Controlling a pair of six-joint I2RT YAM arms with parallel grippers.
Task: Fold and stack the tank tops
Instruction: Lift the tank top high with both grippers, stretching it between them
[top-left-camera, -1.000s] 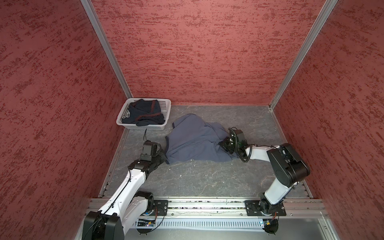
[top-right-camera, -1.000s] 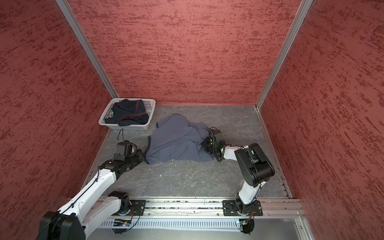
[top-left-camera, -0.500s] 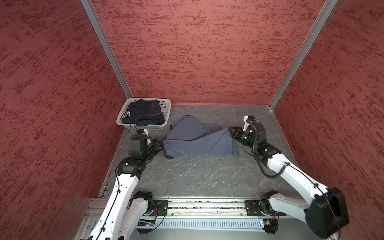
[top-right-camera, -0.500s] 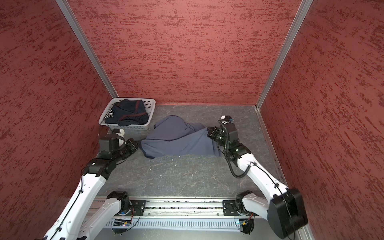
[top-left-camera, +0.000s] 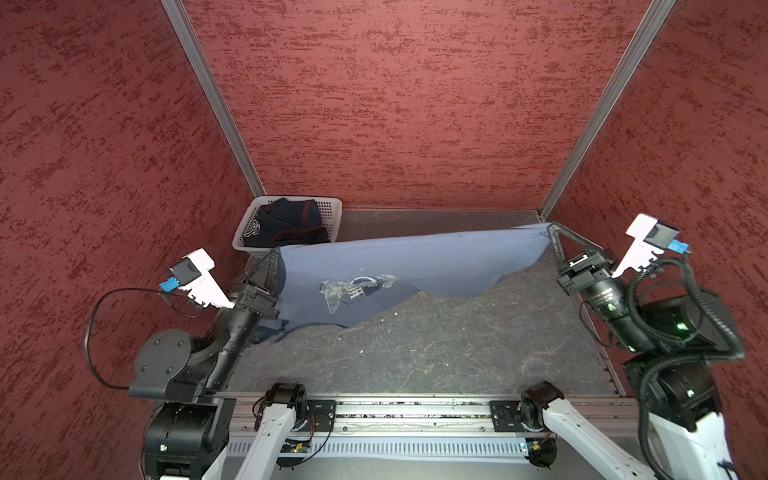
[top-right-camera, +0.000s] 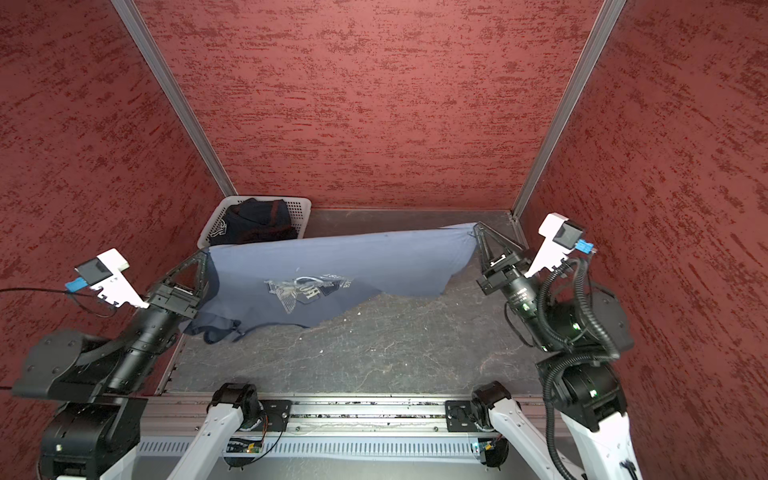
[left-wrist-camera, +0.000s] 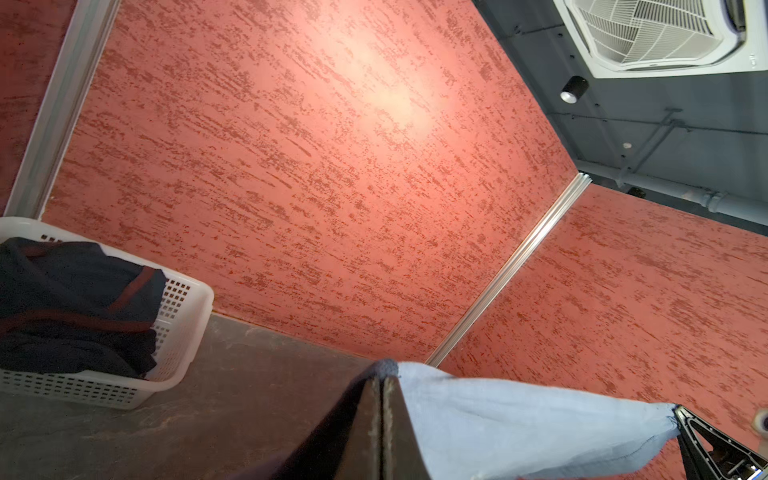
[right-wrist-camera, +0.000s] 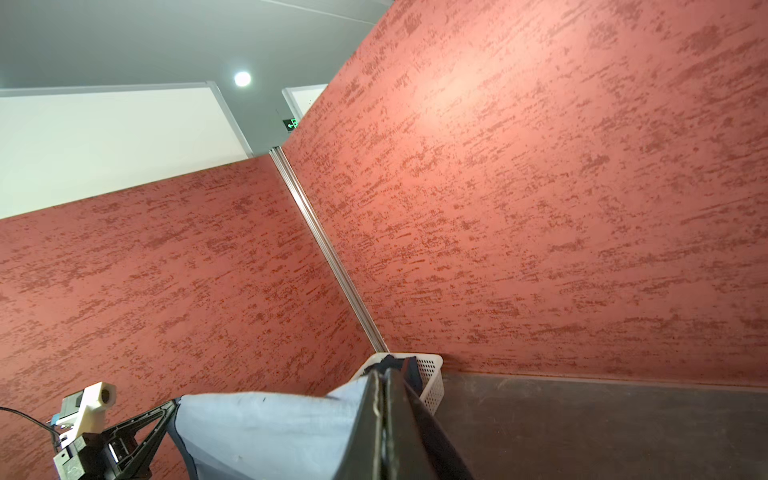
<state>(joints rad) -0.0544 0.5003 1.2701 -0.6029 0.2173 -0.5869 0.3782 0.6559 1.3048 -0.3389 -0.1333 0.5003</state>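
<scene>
The slate-blue tank top (top-left-camera: 415, 259) (top-right-camera: 345, 266) hangs stretched in the air between both grippers, whitish lettering facing up, its lower left part drooping to the table. My left gripper (top-left-camera: 277, 250) (top-right-camera: 206, 251) is shut on its left corner, and the left wrist view shows the jaws (left-wrist-camera: 382, 376) pressed together on the cloth (left-wrist-camera: 519, 428). My right gripper (top-left-camera: 550, 226) (top-right-camera: 477, 225) is shut on the right corner (right-wrist-camera: 382, 372). The dark navy tank top (top-left-camera: 286, 224) (top-right-camera: 253, 222) with maroon trim lies crumpled in the basket.
The white perforated basket (top-left-camera: 334, 208) (top-right-camera: 302, 205) stands in the back left corner, just behind the left gripper. Red walls close in the dark table (top-left-camera: 415, 353) on three sides. A metal rail (top-left-camera: 415, 409) runs along the front edge.
Both arms have risen and swung apart towards the side walls. The blue top went from a heap on the table to a taut spread in the air.
</scene>
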